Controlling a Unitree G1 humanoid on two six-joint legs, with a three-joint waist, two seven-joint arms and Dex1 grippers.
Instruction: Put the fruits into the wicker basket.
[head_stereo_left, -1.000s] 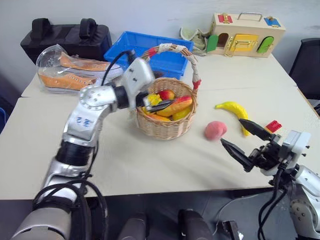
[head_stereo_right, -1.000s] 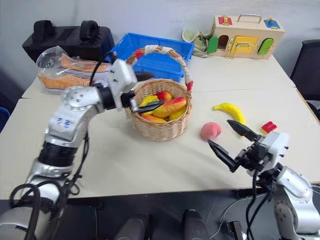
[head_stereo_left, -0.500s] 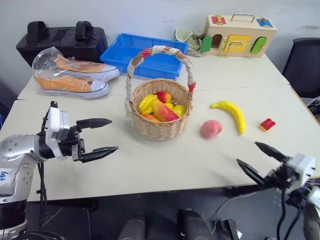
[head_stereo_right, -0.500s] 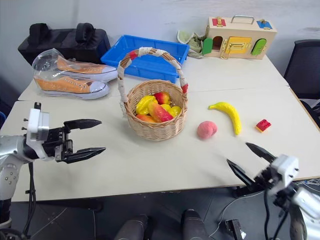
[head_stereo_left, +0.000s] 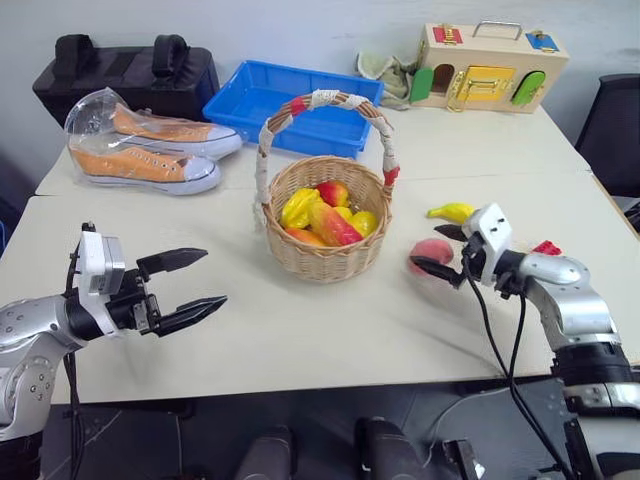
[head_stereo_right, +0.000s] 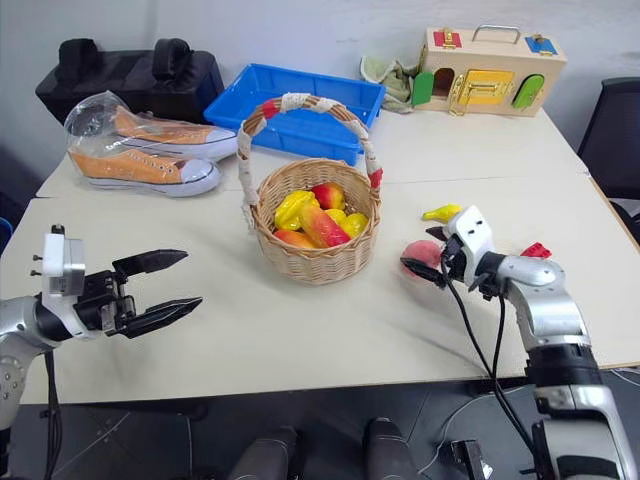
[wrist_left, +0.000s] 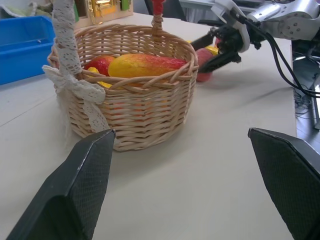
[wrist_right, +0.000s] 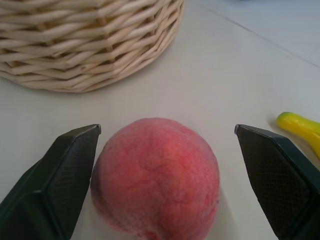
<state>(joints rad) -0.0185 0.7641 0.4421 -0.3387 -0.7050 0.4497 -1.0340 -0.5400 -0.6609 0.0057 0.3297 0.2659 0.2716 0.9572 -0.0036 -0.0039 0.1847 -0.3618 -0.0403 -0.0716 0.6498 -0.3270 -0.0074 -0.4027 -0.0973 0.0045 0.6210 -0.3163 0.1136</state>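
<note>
The wicker basket (head_stereo_left: 325, 258) stands mid-table with a red-to-yellow mango (head_stereo_left: 331, 223) and other toy fruits inside. To its right a pink peach (wrist_right: 157, 187) lies on the table, and my right gripper (head_stereo_left: 428, 248) is open with one finger on each side of it, a gap showing only on the right side. The yellow banana (head_stereo_left: 452, 211) lies just behind that gripper, partly hidden. My left gripper (head_stereo_left: 213, 277) hovers open and empty over the table's front left, pointing at the basket (wrist_left: 135, 100).
A blue tray (head_stereo_left: 262, 100), bagged orange shoes (head_stereo_left: 140, 150), a black bag (head_stereo_left: 125, 75) and a wooden latch box (head_stereo_left: 490, 65) line the far side. A small red brick (head_stereo_left: 547, 247) lies behind my right forearm. A black chair (head_stereo_left: 615, 125) stands at the right.
My left gripper drew back from the basket to the front left, leaving the mango inside. My right gripper swung in from the table's front edge and now straddles the peach.
</note>
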